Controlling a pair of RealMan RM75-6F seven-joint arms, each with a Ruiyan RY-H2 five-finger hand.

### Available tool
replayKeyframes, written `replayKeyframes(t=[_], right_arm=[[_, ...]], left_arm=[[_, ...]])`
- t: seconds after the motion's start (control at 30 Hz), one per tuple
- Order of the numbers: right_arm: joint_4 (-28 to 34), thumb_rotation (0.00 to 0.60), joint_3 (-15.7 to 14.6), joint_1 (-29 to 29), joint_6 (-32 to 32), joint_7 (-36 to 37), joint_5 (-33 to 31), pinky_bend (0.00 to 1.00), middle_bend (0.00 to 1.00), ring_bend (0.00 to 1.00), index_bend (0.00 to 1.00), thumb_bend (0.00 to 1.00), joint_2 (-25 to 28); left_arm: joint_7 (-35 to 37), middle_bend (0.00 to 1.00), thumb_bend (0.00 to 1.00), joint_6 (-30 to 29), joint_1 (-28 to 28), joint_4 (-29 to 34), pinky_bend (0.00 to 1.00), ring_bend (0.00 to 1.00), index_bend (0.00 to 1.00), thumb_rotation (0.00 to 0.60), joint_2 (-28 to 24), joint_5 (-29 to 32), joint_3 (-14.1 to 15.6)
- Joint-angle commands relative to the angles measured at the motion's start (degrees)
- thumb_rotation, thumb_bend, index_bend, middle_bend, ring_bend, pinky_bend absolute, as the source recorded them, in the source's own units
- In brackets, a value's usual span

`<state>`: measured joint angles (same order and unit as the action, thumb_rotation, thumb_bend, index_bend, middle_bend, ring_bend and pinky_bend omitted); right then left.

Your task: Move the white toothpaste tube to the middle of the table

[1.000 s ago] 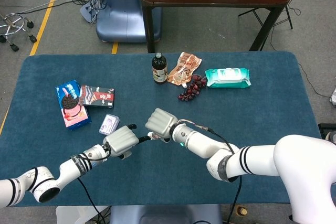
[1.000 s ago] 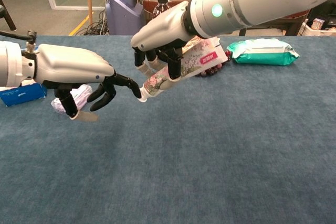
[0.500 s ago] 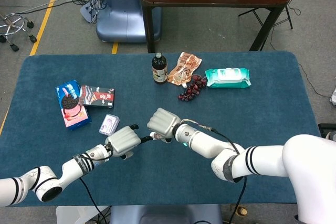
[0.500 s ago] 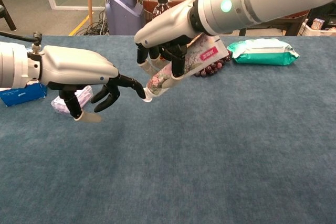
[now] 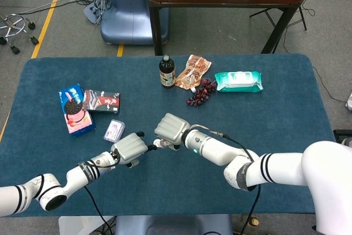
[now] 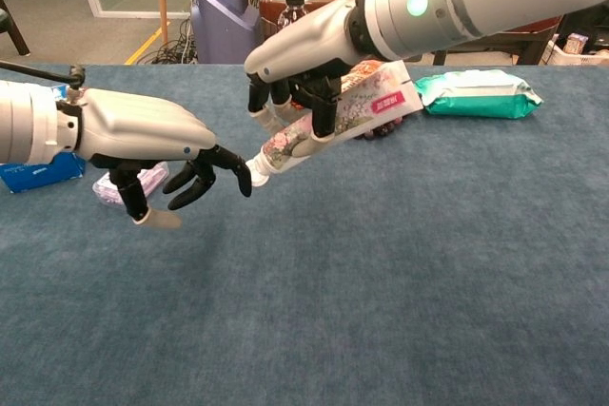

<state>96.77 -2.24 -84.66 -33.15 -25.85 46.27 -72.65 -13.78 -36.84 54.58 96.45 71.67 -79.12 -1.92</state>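
Since a second ago the right hand has lifted the white toothpaste tube with floral print slightly and tilted it flatter, while the left hand has drawn its dark fingertips a little back from the tube's cap. The right hand grips the tube around its middle from above, fingers wrapped over it, holding it clear of the blue carpeted table. The tube slopes with its cap end lowest, toward the left hand, and its flat crimped end raised on the far side of the right hand.

The left hand hovers just beside the cap with nothing in it, fingers loosely curled and apart, the foremost tip close to the cap; whether they touch I cannot tell.

Beyond the left hand lies a small pale lilac packet, and further out a blue-and-pink cookie pack and a dark box. Behind the right hand stand a dark bottle, a brown snack pouch, a bunch of dark grapes and a green wet-wipes pack.
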Motion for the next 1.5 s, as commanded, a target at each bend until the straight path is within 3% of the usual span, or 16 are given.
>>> replayKeyframes(t=[0.03, 0.53, 0.77, 1.13, 1.23, 1.4, 1.5], right_arm=[[0.1, 0.6, 0.6, 0.4, 0.1, 0.9, 0.6, 0.46, 0.74, 0.67, 0.82, 1.0, 0.1], [2.1, 0.6, 4.5, 5.5, 0.5, 9.8, 5.9, 0.46, 0.74, 0.67, 0.82, 1.0, 2.6], [2.4, 0.6, 3.9, 10.9, -2.3, 13.1, 11.1, 0.46, 0.74, 0.67, 0.82, 1.0, 4.5], [-5.6, 0.6, 1.8, 21.0, -9.2, 19.6, 24.0, 0.46, 0.68, 0.62, 0.82, 1.0, -2.2], [-9.1, 0.6, 1.4, 22.8, -10.6, 21.0, 27.0, 0.46, 0.64, 0.57, 0.79, 0.95, -5.1], [-13.5, 0.6, 1.7, 24.4, -11.1, 23.0, 28.9, 0.45, 0.59, 0.52, 0.7, 0.7, -8.5], [-15.7, 0.6, 2.1, 24.4, -9.2, 23.0, 28.5, 0.45, 0.59, 0.51, 0.69, 0.67, -10.3]], left_arm=[[0.1, 0.61, 0.3, 0.0, 0.0, 0.0, 0.17, 0.55, 0.14, 0.6, 0.0, 0.0, 0.0], [0.4, 0.61, 0.3, -1.2, -0.3, 0.5, 0.17, 0.55, 0.13, 0.6, -0.3, -0.1, 0.5], [-0.2, 0.61, 0.3, -3.1, -1.9, 2.0, 0.17, 0.55, 0.13, 0.6, -3.4, 0.3, 1.5], [-1.1, 0.6, 0.3, -7.5, -5.8, 4.1, 0.17, 0.54, 0.13, 0.6, -8.5, 4.1, 1.8], [-1.0, 0.6, 0.3, -8.8, -7.1, 4.1, 0.17, 0.54, 0.13, 0.6, -9.3, 5.2, 1.9], [-1.0, 0.6, 0.3, -10.4, -8.8, 4.5, 0.17, 0.54, 0.13, 0.6, -10.6, 6.3, 2.1], [-0.9, 0.6, 0.3, -11.2, -9.8, 4.9, 0.17, 0.54, 0.13, 0.6, -11.3, 7.0, 2.1]])
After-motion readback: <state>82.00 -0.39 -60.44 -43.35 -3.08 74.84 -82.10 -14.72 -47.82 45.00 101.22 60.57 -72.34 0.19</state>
